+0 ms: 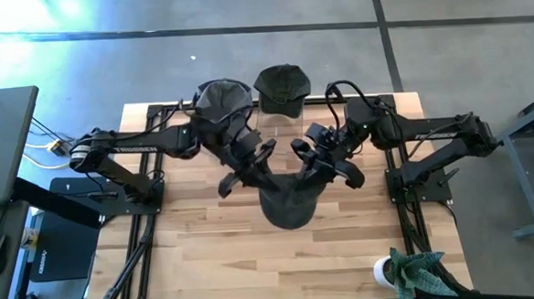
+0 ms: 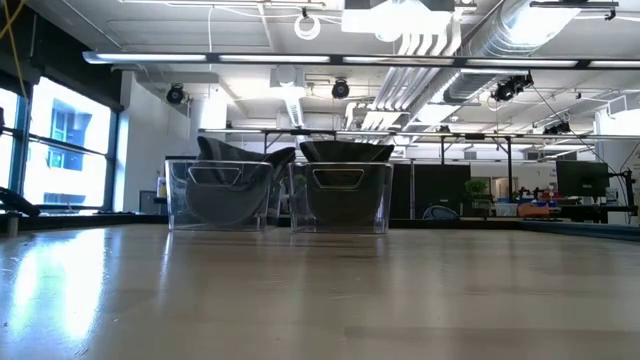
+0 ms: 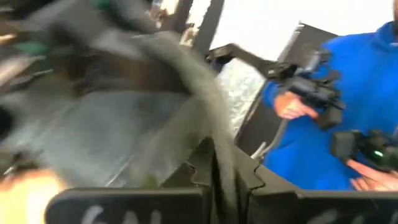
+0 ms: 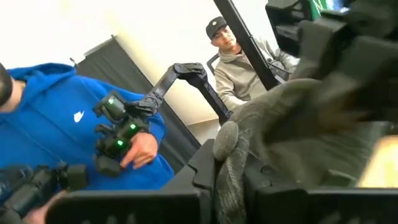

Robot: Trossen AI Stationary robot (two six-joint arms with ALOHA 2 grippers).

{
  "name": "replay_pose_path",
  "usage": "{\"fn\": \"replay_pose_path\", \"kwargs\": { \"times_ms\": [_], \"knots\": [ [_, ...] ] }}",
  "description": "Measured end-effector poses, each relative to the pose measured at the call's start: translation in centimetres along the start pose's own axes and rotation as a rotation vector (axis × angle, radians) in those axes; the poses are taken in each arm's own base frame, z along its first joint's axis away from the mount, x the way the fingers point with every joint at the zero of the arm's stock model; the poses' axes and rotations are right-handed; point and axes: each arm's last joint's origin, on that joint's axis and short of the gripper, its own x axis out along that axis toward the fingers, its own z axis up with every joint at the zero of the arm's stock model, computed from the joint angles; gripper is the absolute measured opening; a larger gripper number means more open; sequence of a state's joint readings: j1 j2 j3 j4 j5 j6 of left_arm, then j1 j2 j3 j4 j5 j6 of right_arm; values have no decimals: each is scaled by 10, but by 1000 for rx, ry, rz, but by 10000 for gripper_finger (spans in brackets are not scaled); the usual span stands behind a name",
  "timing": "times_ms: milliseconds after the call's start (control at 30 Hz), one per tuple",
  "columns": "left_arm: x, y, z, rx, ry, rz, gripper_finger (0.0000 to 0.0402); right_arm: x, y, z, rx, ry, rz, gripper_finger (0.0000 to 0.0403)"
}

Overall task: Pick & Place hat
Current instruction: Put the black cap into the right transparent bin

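Both arms meet over the middle of the tabletop, holding one dark hat up between them. Left gripper has its fingers closed on the hat's left edge; right gripper is closed on the right edge, fabric pinched between its fingers in the right wrist view. The two-sided hold likely keeps the soft hat spread instead of collapsing. The low view shows bare wood up front, so the hat looks lifted clear. At the far edge sit two clear bins, each already with a hat: left bin, right bin. Probable step: carrying the hat toward its placement. People in a blue hoodie and a grey one are beyond the table.
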State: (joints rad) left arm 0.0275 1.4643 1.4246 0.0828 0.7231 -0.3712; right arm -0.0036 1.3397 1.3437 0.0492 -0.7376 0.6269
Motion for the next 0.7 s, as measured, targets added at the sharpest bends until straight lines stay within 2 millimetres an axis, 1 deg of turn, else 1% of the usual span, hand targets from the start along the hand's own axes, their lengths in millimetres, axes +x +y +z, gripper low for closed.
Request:
{"fn": "replay_pose_path", "kwargs": {
  "times_ms": [67,200,333,400,433,533,633,700],
  "knots": [
    [-6,9,-1,-32,24,37,31,-1,0,0,35,-10,-20,25],
    [-26,29,-5,-124,94,100,97,-6,1,-1,74,-25,-91,7],
    [-53,47,-12,-274,196,88,166,-16,4,-4,151,-71,-263,9],
    [-65,54,-19,-372,254,118,194,-23,7,-4,167,-102,-349,5],
    [-69,56,-24,-393,283,154,205,-26,10,-4,170,-118,-382,5],
    [-75,58,-36,-385,369,303,225,-37,18,-4,182,-169,-463,7],
    [-78,59,-42,-383,414,424,228,-46,26,-2,173,-224,-525,4],
    [-78,53,-43,-373,433,477,229,-51,31,0,158,-278,-565,6]
  ]
}}
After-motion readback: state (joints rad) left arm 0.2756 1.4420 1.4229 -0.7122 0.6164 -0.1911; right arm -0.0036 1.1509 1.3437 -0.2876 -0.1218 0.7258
